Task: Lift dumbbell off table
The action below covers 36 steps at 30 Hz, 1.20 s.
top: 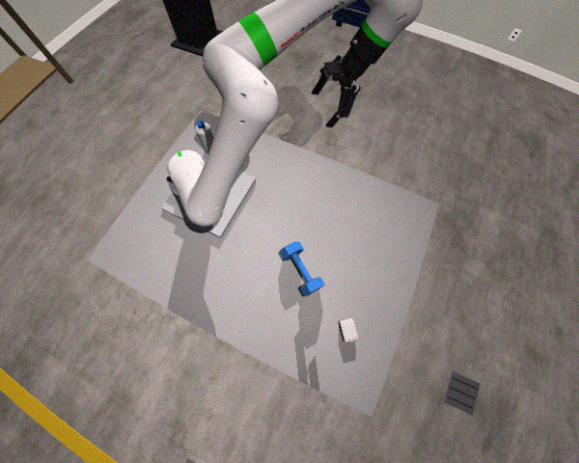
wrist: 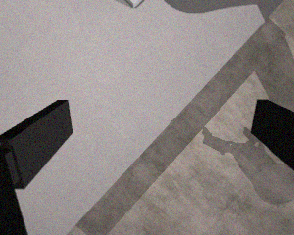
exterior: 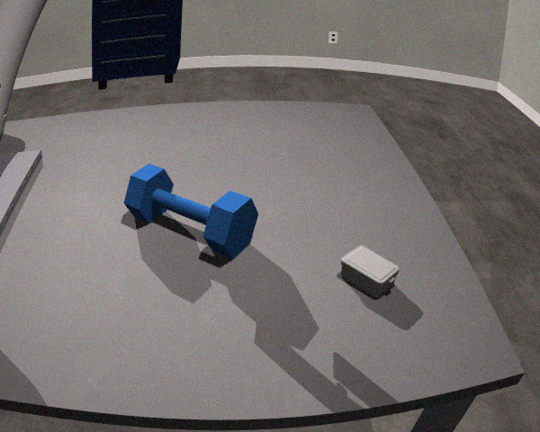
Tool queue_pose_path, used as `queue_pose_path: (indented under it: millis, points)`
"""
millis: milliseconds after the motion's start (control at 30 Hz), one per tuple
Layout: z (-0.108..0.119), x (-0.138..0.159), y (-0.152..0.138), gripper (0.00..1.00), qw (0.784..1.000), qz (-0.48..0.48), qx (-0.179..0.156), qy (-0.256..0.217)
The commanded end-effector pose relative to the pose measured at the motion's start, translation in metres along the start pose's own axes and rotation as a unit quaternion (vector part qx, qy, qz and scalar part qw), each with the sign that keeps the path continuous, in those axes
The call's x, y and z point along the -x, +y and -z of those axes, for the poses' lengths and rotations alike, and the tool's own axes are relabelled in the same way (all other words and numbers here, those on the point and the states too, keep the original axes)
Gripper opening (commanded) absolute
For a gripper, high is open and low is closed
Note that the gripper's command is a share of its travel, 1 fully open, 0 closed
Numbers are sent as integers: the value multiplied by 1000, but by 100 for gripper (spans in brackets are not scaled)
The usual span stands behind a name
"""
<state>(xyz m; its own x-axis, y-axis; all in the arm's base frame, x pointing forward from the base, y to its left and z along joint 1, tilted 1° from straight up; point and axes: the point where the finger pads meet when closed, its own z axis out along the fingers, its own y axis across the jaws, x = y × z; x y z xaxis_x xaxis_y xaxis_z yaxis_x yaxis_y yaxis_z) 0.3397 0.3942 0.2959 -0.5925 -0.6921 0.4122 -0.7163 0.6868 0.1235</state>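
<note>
While my hand (top: 336,96) hangs high past the far edge of the bench (top: 379,209), its fingers stand spread to their widest and grip nothing. The blue dumbbell (top: 301,267) lies flat on the bench, both hexagonal heads resting on the surface, well apart from my hand and near the bench's middle. A small white box (top: 348,330) sits on the bench near the dumbbell, not touching it. My arm (top: 234,99) rises from a pale base plate (top: 239,194) at the bench's other side. In the wrist view, the bench's edge runs diagonally between my fingers.
</note>
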Motion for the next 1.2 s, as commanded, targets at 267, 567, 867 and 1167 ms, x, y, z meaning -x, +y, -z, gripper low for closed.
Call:
queue_pose_path:
  millis: [267, 567, 867, 1167]
  points:
    - [1, 0, 0, 100, 1000, 0, 0, -1]
    - [1, 0, 0, 100, 1000, 0, 0, -1]
    - [-14, 13, -79, 100, 993, -112, 26, -39]
    - [-33, 13, -157, 100, 973, -213, 46, -73]
